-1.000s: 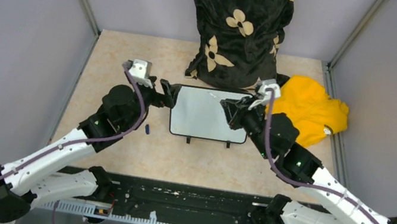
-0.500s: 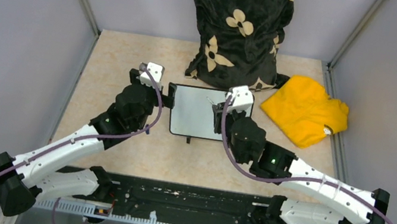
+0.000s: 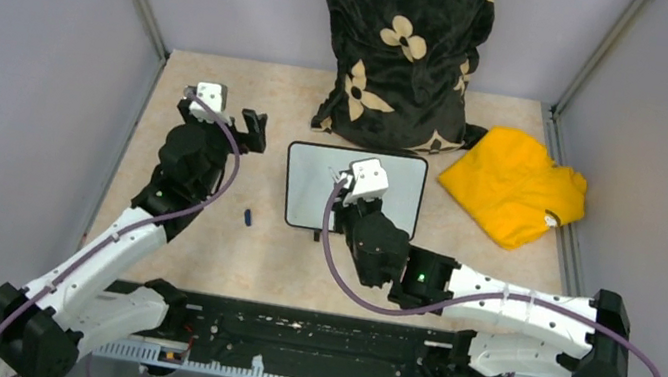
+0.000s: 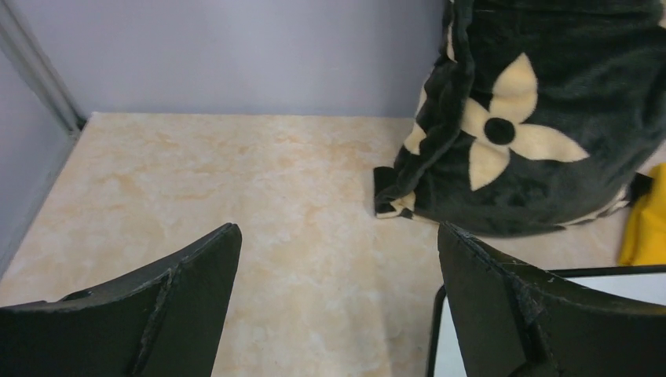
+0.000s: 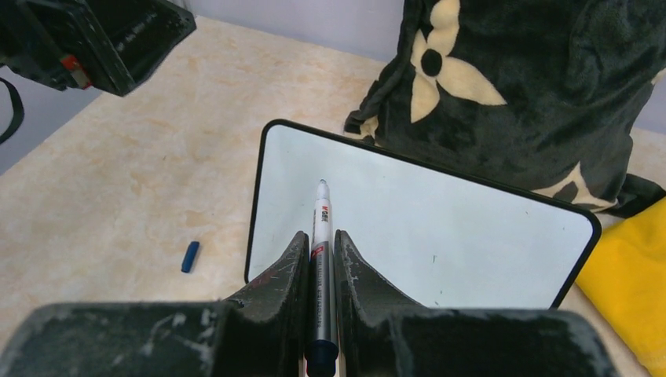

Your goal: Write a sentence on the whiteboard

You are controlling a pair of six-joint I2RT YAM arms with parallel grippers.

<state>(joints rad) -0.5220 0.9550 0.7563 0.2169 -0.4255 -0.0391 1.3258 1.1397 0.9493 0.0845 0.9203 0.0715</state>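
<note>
At the back of the table (image 3: 199,248) a black plush sack (image 3: 398,47) with cream flowers stands bulging against the rear wall. It is the only thing here that looks like a container, and what is inside cannot be seen. The whiteboard (image 3: 309,190) lies near the middle of the table, just in front of the sack, its face plain white in both the top and the right wrist views. A crumpled yellow cloth (image 3: 513,184) lies off its right end. The right claw (image 5: 320,239) hangs over the board's near left part with its fingers pressed tight on a marker (image 5: 322,208). The pen's barrel runs out between them, and its pale tip points toward the board's far edge. Whether the tip touches the white surface cannot be told. The left claw (image 3: 254,127) is off the board's far left corner, apart from it — its fingers are spread wide with nothing between them. In its own wrist view only bare table shows in the gap, with the board's corner just beyond the right finger. A small blue cap (image 3: 247,217) lies on the table to the left of the board's near corner — well clear of both claws.
</note>
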